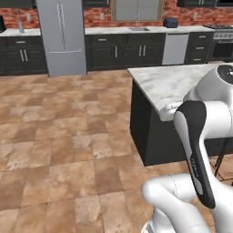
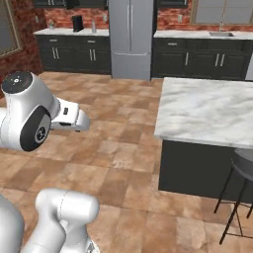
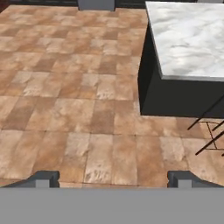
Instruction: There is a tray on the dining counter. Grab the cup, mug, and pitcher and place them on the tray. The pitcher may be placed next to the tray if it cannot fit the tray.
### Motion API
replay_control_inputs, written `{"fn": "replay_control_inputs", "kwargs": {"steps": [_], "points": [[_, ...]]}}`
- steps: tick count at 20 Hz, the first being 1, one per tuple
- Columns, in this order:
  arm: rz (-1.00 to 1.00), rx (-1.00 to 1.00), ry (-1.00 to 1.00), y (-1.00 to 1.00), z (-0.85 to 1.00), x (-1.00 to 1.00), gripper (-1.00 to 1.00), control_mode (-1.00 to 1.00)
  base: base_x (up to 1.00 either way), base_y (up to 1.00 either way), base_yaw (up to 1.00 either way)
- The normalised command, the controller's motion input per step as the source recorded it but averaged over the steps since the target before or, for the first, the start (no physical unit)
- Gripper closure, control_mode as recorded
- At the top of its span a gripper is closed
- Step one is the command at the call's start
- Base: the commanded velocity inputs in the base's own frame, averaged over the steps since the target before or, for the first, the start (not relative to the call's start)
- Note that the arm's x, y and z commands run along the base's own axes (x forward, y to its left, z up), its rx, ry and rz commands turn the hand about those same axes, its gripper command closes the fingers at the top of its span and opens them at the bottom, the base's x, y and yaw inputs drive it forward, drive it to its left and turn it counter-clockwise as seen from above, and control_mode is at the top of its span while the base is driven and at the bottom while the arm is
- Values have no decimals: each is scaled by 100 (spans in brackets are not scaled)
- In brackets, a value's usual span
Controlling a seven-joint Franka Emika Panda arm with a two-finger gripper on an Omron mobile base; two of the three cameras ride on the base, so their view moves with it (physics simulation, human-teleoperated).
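Observation:
The dining counter [image 1: 168, 82] [image 2: 207, 108] [image 3: 188, 39] is a white marble island top on a dark base, and the end of it that I see is bare. The tray, cup, mug and pitcher are out of view. My gripper [image 3: 113, 179] hangs over the brown tiled floor to the left of the island's near corner. It is open wide, with nothing between the dark fingertips [image 3: 43, 178]. In the right base view the white hand [image 2: 71, 118] reaches forward from the arm at the left.
A grey round stool [image 2: 242, 168] stands at the island's near side, and its thin legs [image 3: 210, 127] show in the hand view. A steel fridge [image 1: 61, 36] [image 2: 129, 37] and dark cabinets line the brick back wall. Open tiled floor [image 1: 68, 136] lies left of the island.

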Motion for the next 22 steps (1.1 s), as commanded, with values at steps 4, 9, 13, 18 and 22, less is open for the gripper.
{"fn": "replay_control_inputs", "kwargs": {"steps": [4,9,13,18,22], "points": [[0,0,0,0,0,0,-100,100,28,100,0],[0,0,0,0,0,0,-100,100,51,100,0],[0,0,0,0,0,0,-100,100,100,100,0],[0,0,0,0,0,0,-100,100,100,100,0],[0,0,0,0,0,0,-100,100,100,100,0]]}}
